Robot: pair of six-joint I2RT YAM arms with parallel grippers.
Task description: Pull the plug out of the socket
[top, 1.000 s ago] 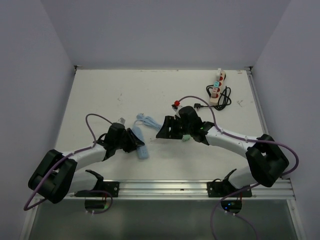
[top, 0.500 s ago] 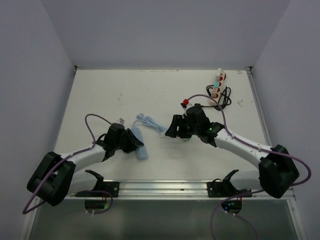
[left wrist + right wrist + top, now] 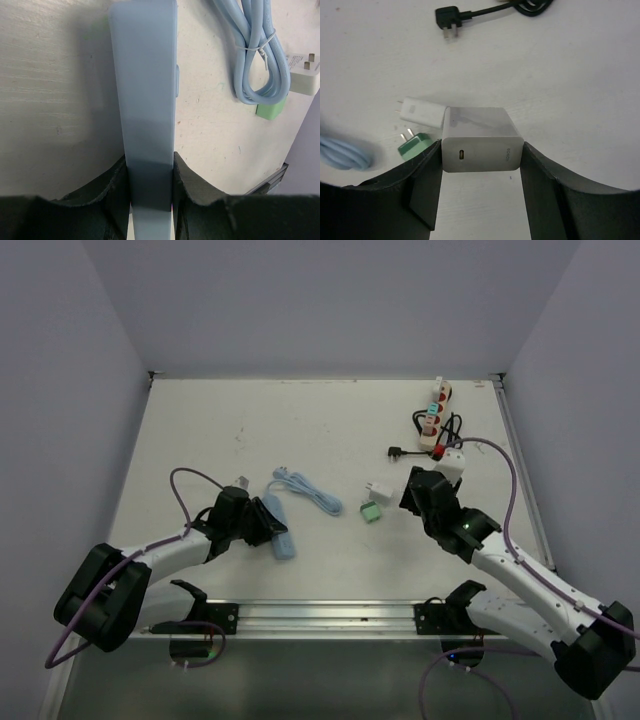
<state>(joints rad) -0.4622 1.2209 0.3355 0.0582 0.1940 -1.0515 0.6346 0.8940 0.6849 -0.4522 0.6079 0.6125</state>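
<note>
Top view: one power strip (image 3: 437, 410) lay far right, one black plug (image 3: 397, 451) loose beside it; the right gripper (image 3: 440, 478) held the white charger (image 3: 451, 462) near the strip's end.
Left wrist: the left gripper (image 3: 148, 172) clamped one pale blue slab (image 3: 145, 75); one blue cable (image 3: 260, 55) lay alongside.
Right wrist: the jaws pinched the charger's sides, its USB-C port showing; beyond lay one small white adapter (image 3: 422, 111) and one green adapter (image 3: 415, 147).

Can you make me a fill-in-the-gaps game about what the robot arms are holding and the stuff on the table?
1. The right gripper is shut on a charger block coloured ____.
2. The left gripper is shut on a flat slab coloured light ____.
3. The little plug beside the small white charger is ____.
4. The power strip lies at the far ____ corner of the table.
Missing words: white, blue, green, right.
</note>
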